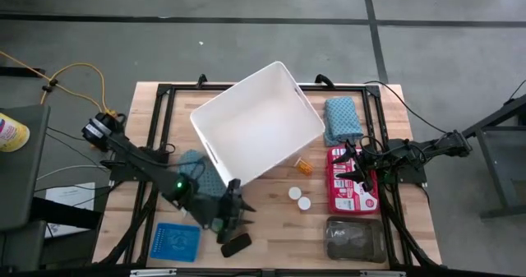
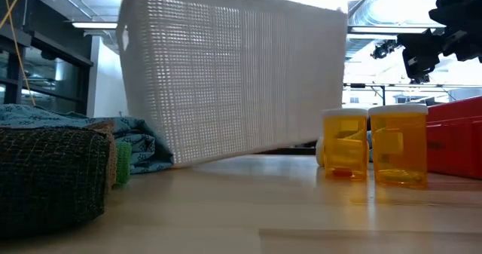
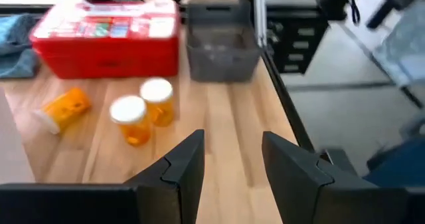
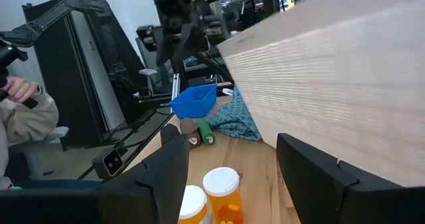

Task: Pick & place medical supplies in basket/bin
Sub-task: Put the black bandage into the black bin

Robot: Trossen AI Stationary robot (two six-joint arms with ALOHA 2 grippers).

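The white lattice basket (image 1: 259, 121) stands askew at the table's middle; in the low view its lower edge (image 2: 226, 152) slopes up toward the right. One teal cloth (image 1: 200, 168) lies at its left, another (image 1: 341, 119) at its right. An orange pill bottle (image 1: 304, 165) lies on its side, and two white-capped bottles (image 3: 143, 117) stand upright beside it. A dark-brown oblong piece (image 1: 236, 244) lies near the front edge. My left gripper (image 1: 240, 206) hovers open above it, pointing toward the bottles. My right gripper (image 1: 352, 167) stands open over the red box (image 1: 352, 182), holding nothing.
A small blue mesh tray (image 1: 177, 242) sits at the front left and a grey see-through tray (image 1: 355, 238) at the front right. A green piece (image 4: 207, 136) lies by the left teal cloth. A person's sleeve (image 4: 23, 114) shows beyond the table.
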